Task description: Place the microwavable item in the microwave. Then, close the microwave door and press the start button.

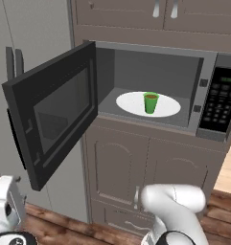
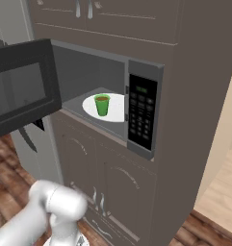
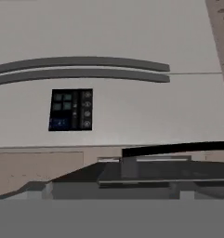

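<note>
Sitting upright on the plate (image 1: 131, 104) inside the microwave (image 1: 203, 72), frame centre: cup (image 1: 151, 102). Door (image 1: 52, 115) swung wide left. Hand view alone: fridge panel (image 3: 70, 109) upper left. Fingers spread fully, holding nothing.

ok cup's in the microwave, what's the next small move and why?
Probably bring the gripper to the outer face of the microwave door and start pushing it shut. The green cup already stands upright on the turntable plate, the door hangs wide open, and start can't sensibly come first.
</note>
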Controlling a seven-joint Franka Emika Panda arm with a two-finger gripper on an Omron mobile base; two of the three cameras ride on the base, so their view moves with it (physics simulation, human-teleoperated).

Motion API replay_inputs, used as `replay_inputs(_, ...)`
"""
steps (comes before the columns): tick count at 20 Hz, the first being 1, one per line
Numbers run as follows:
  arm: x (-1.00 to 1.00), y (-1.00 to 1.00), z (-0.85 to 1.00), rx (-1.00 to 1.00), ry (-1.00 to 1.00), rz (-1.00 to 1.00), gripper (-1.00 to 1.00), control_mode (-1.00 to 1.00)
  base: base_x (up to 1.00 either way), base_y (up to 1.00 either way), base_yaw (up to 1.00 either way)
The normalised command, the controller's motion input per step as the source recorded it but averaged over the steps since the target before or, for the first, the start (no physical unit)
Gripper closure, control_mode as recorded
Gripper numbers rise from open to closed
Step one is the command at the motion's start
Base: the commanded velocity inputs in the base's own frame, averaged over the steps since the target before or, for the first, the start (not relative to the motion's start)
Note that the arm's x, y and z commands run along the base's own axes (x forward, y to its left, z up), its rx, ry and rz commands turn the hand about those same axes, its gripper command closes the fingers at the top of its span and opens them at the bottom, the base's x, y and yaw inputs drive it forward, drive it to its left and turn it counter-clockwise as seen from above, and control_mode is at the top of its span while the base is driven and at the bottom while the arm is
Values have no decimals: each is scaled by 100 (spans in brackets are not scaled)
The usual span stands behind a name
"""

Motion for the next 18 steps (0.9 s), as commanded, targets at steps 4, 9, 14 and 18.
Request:
replay_inputs(4,100,91,-57,-6,22,-10,-100,-100,0,0,0)
replay_inputs(9,100,67,-53,-3,20,-15,-100,-100,0,0,0)
replay_inputs(14,67,7,-31,-1,11,-16,-100,-100,0,0,0)
replay_inputs(18,17,-38,-8,0,0,-17,-100,-100,0,0,0)
